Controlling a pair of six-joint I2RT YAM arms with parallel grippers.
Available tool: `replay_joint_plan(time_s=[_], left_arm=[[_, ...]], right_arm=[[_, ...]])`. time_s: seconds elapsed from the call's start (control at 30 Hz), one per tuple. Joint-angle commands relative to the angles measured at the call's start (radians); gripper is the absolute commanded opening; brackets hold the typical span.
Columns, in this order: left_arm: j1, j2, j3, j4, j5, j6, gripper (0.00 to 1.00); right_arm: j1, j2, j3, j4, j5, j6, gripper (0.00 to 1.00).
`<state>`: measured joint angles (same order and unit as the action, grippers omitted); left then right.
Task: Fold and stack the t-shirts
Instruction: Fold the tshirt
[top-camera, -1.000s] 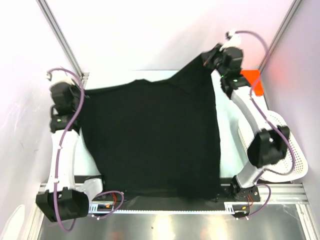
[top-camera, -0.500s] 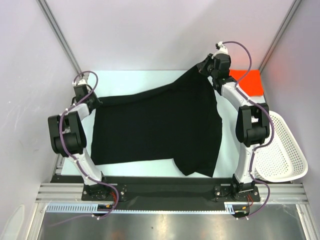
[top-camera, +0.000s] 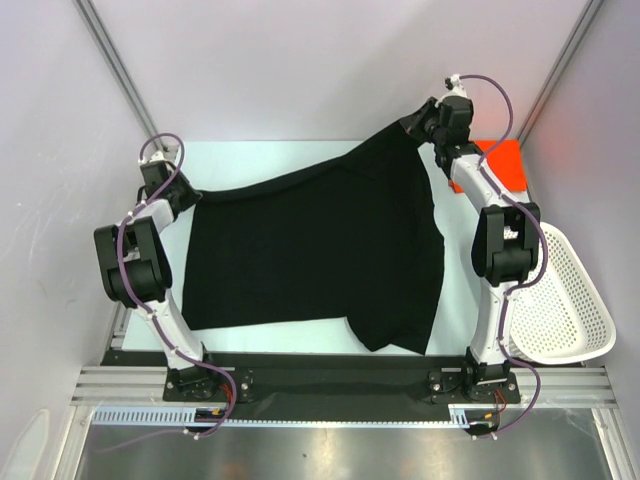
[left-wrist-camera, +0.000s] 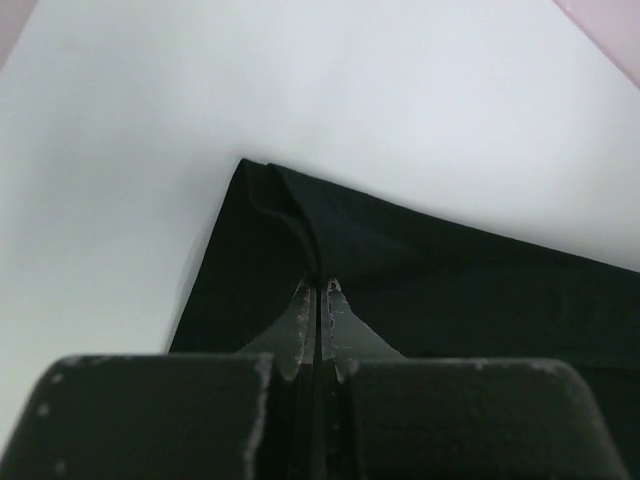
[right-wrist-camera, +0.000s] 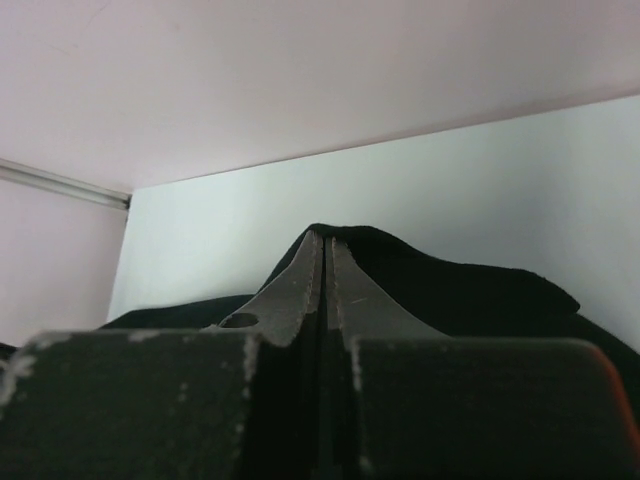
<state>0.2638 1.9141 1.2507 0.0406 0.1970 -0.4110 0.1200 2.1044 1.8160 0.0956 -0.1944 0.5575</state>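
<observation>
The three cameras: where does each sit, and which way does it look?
Top external: fixed above and behind, looking down at the table and black t-shirt; left arm and right arm show whole.
Left wrist: on the left arm, looking along its shut left tool at a pinched shirt corner.
Right wrist: on the right arm, looking along its shut right tool at gripped shirt cloth.
Shared: all three show the black t-shirt.

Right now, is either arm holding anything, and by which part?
Both hold the black t-shirt: the left gripper pinches its far-left corner, and the right gripper pinches its far-right corner, held raised.
</observation>
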Motion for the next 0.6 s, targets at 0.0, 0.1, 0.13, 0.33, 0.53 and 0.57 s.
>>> replay_joint_plan(time_s=[0.0, 0.1, 0.13, 0.33, 0.53, 0.57], left_arm=[[0.0, -0.032, 0.006, -0.062, 0.028, -0.022, 0.0], [0.003, -0.041, 0.018, -0.123, 0.038, -0.025, 0.0], [0.003, -0.044, 0.027, -0.14, 0.038, -0.025, 0.0], [0.011, -0.041, 0.085, -0.283, 0.016, -0.025, 0.0], [0.015, -0.027, 0.093, -0.387, 0.035, -0.054, 0.0], [0.017, -0.029, 0.092, -0.393, 0.044, -0.058, 0.0]], right_arm=[[-0.022, 0.014, 0.071, -0.046, -0.036, 0.061, 0.0], [-0.04, 0.017, 0.089, -0.121, -0.074, 0.103, 0.0], [-0.045, 0.008, 0.076, -0.141, -0.085, 0.123, 0.0], [-0.059, -0.027, 0.02, -0.24, -0.165, 0.13, 0.0], [-0.06, -0.064, -0.009, -0.377, -0.192, 0.107, 0.0], [-0.062, -0.067, -0.007, -0.401, -0.194, 0.102, 0.0]])
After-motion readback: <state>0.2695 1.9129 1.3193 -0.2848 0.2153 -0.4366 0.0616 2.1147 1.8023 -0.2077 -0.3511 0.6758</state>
